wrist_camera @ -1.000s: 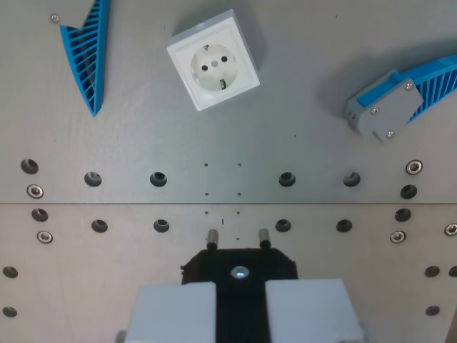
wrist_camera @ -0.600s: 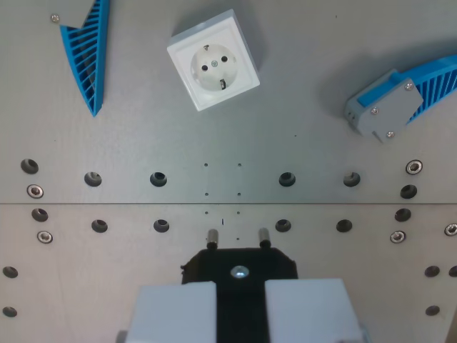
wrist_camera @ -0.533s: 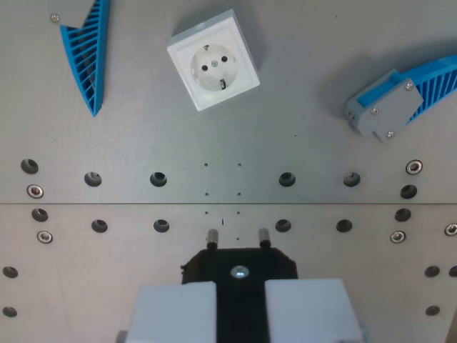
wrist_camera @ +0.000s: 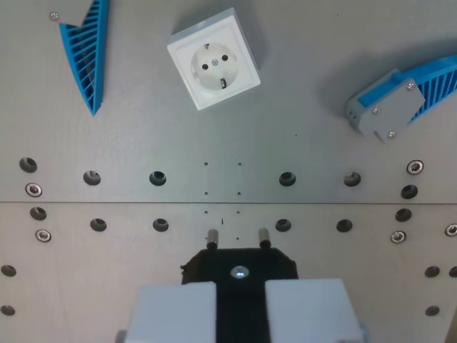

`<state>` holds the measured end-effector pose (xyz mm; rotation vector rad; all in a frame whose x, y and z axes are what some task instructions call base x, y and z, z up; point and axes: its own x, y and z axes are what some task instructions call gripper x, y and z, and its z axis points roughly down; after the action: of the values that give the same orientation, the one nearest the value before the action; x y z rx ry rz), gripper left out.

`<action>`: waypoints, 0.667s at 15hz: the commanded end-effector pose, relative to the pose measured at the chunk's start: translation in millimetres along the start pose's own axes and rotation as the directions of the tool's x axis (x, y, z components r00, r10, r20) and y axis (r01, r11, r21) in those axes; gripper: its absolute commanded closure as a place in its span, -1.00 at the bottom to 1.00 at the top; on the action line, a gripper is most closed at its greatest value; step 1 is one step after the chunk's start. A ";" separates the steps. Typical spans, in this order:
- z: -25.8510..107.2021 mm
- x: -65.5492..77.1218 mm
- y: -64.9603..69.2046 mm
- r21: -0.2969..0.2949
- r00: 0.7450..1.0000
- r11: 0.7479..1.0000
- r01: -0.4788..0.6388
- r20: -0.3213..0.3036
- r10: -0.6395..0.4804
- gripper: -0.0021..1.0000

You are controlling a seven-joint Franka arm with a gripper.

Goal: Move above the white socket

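Matt grey metal plate [wrist_camera: 143, 136], glossy white plastic socket [wrist_camera: 213, 59], ribbed blue plastic fins [wrist_camera: 87, 53].

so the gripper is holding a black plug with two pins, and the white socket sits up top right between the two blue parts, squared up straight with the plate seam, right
Not quite. The wrist view shows the white socket turned at an angle, its edges skewed against the plate seam, not squared up with it. Most of the rest holds: the gripper grips the black plug with two pins pointing forward, and the socket lies between the blue parts, but at the top centre, not top right.

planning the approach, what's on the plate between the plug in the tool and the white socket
In the wrist view, only bare metal plate with rows of holes lies between the black plug held in the tool and the white socket. No object blocks the way.
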<state>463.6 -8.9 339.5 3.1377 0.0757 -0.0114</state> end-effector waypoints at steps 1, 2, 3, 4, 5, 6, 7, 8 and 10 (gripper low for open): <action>9.4 0.2 0.0 0.000 0.998 0.999 0.052 -0.033 -0.052 1.00; 11.7 0.4 -0.1 0.000 0.998 0.998 0.058 -0.039 -0.058 1.00; 14.3 0.5 -0.2 0.000 0.997 0.998 0.063 -0.045 -0.063 1.00; 17.1 0.5 -0.4 0.000 0.996 0.998 0.069 -0.050 -0.069 1.00; 20.1 0.5 -0.6 0.000 0.996 0.997 0.077 -0.053 -0.077 1.00; 23.3 0.5 -0.8 -0.001 0.995 0.996 0.087 -0.058 -0.086 1.00; 26.7 0.4 -1.0 -0.001 0.993 0.995 0.096 -0.062 -0.096 1.00; 30.4 0.3 -1.2 -0.002 0.992 0.995 0.105 -0.064 -0.105 1.00; 38.4 0.2 -1.8 -0.003 0.990 0.992 0.123 -0.070 -0.123 1.00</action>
<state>467.2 -7.5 307.1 3.1358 0.1499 -0.0441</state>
